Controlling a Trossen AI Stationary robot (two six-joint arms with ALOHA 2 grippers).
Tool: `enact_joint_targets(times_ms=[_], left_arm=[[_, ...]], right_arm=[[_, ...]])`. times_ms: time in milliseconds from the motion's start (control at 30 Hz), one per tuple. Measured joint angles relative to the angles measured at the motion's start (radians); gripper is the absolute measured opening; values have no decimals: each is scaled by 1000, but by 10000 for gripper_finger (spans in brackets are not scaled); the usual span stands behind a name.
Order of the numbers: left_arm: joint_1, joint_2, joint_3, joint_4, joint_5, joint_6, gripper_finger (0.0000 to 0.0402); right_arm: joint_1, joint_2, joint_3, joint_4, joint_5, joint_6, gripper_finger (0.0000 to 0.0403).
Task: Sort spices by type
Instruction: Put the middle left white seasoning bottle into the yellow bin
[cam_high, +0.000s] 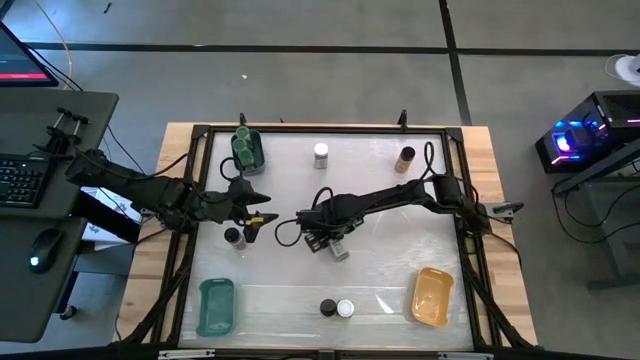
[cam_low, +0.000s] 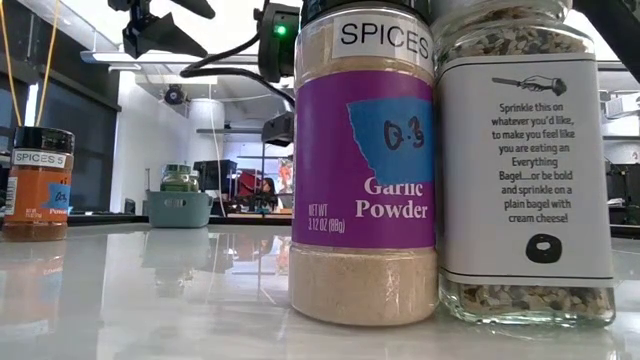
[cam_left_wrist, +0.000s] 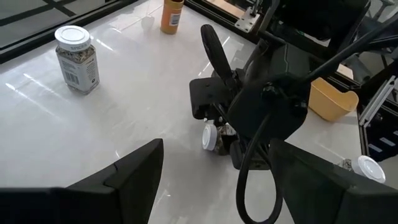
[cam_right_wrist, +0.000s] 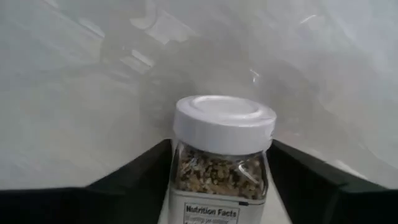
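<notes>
Right tool (cam_right_wrist: 221, 186) straddles the white-lidded spice jar (cam_right_wrist: 222, 149), fingers not visibly gripping.

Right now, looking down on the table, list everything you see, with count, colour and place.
White-lid spice jars: three; back centre, table centre, front centre.
Dark-lid spice jars: three; front centre, back right, by the left gripper.
Green-lid spice jars: count unclear; inside the bin.
Bin: one, teal, back left.
Teal tray: one, front left.
Orange tray: one, front right.
Left gripper: open, left of centre.
Right gripper: centre, around a white-lid jar.
</notes>
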Motion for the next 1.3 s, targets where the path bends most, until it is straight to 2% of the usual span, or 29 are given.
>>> enact_joint_targets(times_ms=[67, 167, 233, 367, 467, 600, 700, 867, 967, 1133, 1300], left_arm=[[0, 0, 0, -1, -1, 5, 278], [0, 0, 0, 0, -5, 5, 278], [0, 0, 0, 0, -11, 5, 278], [0, 0, 0, 0, -12, 5, 278], [0, 0, 0, 0, -12, 5, 278], [0, 0, 0, -1, -26, 4, 278], [0, 0, 0, 0, -56, -12, 278], [0, 0, 0, 0, -80, -62, 278], [0, 0, 0, 0, -81, -66, 278], [0, 0, 0, -1, -81, -66, 278], [0, 0, 0, -1, -81, -69, 278]], right_arm=[[0, -1, 0, -1, 10, -7, 193], [0, -1, 10, 0, 36, -51, 192], [6, -1, 38, 0, 101, -102, 192], [40, -35, 76, 51, 370, -227, 192], [79, -77, 64, 160, 545, -293, 192], [141, -117, -45, 371, 726, -278, 192], [176, -139, -182, 594, 832, -237, 192], [190, -160, -432, 1140, 881, -315, 192], [190, -162, -533, 1385, 889, -408, 192], [188, -164, -623, 1501, 891, -571, 192], [181, -164, -642, 1507, 774, -688, 192]])
